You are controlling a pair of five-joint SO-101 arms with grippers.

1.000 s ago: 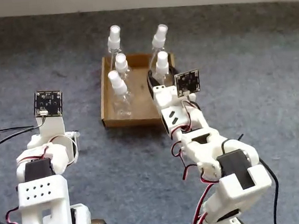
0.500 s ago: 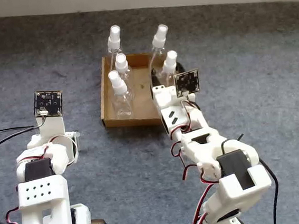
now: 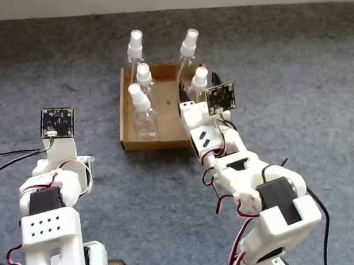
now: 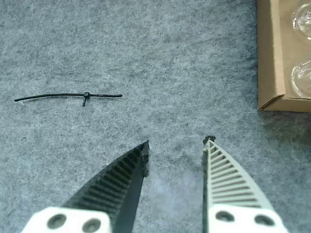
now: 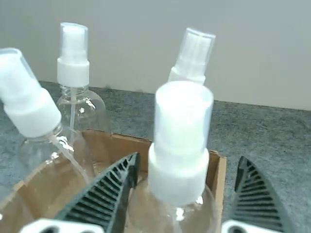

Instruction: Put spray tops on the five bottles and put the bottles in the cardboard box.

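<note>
The cardboard box (image 3: 123, 112) lies on the carpet ahead of both arms. Two clear bottles with white spray tops (image 3: 139, 101) (image 3: 143, 76) stand in its left half. A third bottle (image 3: 199, 80) (image 5: 180, 141) stands by the box's right wall, between the fingers of my right gripper (image 3: 197, 89) (image 5: 188, 160), which is open with a gap on each side of the cap. Two more capped bottles (image 3: 135, 46) (image 3: 188, 43) stand just inside the box's far wall. My left gripper (image 4: 177, 143) hangs open over bare carpet, left of the box corner (image 4: 277, 58).
A black cable tie (image 4: 68, 96) lies on the grey carpet beyond the left gripper. A pale wall (image 5: 146, 39) rises behind the far bottles. Open carpet surrounds the box on the left, right and near sides.
The bottle at the right gripper has shifted slightly to the right and nearer, and the right gripper has drawn back a little. The left arm has not moved.
</note>
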